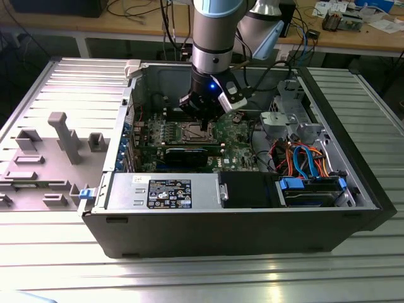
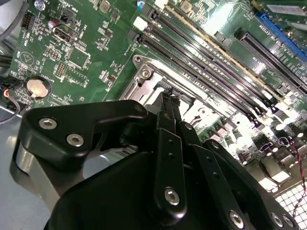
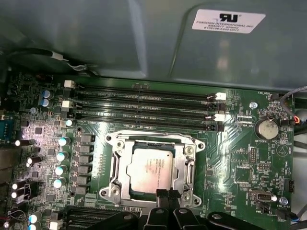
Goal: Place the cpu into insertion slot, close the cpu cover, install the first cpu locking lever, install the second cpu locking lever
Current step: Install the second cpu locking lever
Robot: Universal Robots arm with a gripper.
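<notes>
The cpu (image 3: 151,168), a dull silver square, lies flat in the insertion slot (image 3: 113,190) on the green board. The cpu cover (image 3: 186,163), a silvery frame, lies down around it, and the chip shows through its cut-out. My gripper (image 3: 168,193) stands at the edge of the cover, its two black fingers pressed together and tips touching the frame. In the second wrist view the gripper (image 2: 168,101) reaches down to the slot's metal rim (image 2: 144,72). In the exterior view the gripper (image 1: 205,120) hangs over the slot (image 1: 195,132) inside the open computer case.
Long memory slots (image 3: 144,103) run beside the socket, and a row of capacitors (image 3: 61,155) stands at another side. A coin battery (image 3: 266,128) sits on the board. The case holds a black expansion card (image 1: 189,154), a power supply (image 1: 164,189) and coloured cables (image 1: 303,158).
</notes>
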